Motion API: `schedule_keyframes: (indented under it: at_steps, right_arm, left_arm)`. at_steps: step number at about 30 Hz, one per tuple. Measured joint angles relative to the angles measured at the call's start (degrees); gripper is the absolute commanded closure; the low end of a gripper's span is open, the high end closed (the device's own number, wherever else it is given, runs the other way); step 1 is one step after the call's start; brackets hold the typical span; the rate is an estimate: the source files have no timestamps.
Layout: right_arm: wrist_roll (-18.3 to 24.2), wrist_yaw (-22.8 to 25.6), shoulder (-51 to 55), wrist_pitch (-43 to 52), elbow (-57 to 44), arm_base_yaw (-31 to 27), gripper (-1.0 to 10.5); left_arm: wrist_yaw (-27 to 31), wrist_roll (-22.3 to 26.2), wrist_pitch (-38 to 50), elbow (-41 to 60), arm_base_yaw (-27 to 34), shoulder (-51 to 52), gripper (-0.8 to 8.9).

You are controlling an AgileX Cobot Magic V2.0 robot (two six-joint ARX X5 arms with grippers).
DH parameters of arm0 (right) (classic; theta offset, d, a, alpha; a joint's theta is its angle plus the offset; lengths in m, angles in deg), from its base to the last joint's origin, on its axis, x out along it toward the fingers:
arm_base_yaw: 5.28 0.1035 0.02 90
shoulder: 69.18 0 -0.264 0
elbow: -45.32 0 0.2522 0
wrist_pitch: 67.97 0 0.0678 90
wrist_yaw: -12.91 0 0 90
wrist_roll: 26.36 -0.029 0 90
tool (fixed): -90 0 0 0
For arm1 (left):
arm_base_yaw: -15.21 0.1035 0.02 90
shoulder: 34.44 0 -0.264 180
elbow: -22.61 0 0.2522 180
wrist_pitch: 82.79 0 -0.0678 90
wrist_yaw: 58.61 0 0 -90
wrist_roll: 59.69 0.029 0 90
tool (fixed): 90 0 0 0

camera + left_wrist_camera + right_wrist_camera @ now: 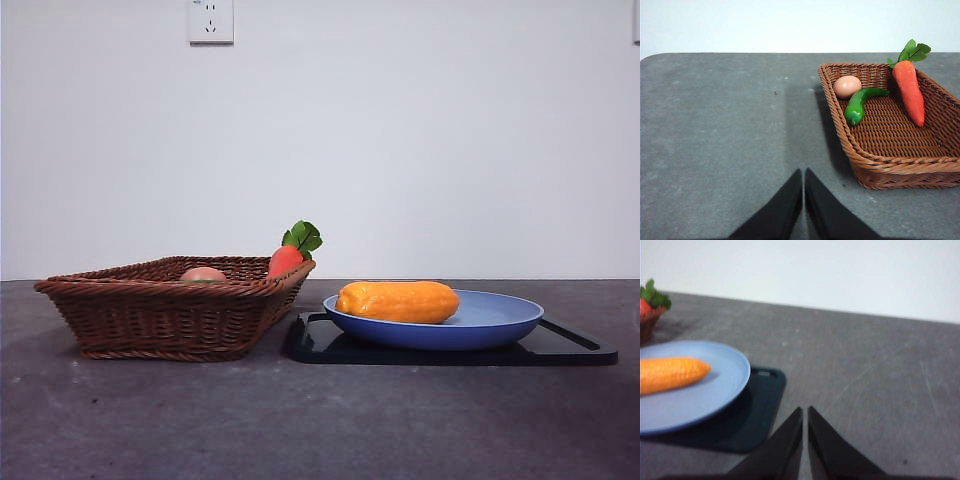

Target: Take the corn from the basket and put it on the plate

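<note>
The yellow-orange corn (398,301) lies on its side in the light-blue plate (500,325), toward the plate's left half; the right wrist view shows the corn (671,374) on the plate (725,385) too. The brown wicker basket (160,315) stands left of the plate. My left gripper (803,174) is shut, low over bare table beside the basket (900,165). My right gripper (805,411) is shut and holds nothing, off to the side of the plate. Neither gripper shows in the front view.
A black tray (570,350) lies under the plate. In the basket are a carrot (910,90) with green leaves, a green pepper (859,104) and a peach-coloured egg (847,86). A wall socket (211,20) is on the white wall behind.
</note>
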Motion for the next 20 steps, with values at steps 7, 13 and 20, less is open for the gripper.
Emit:
schedule_keyframes:
  at_steps: [7, 13, 20]
  right_arm:
    - [-0.26, 0.13, 1.27, -3.89, 0.02, 0.04, 9.4]
    - [-0.26, 0.15, 1.25, -3.76, 0.02, 0.04, 9.4]
    - [-0.24, 0.15, 1.25, -3.74, 0.00, 0.04, 9.4]
  left_arm:
    - [0.00, -0.02, 0.02, 0.00, 0.00, 0.00, 8.06]
    - [0.00, -0.02, 0.00, 0.00, 0.00, 0.00, 8.06]
    - [0.00, 0.00, 0.02, 0.00, 0.00, 0.00, 8.06]
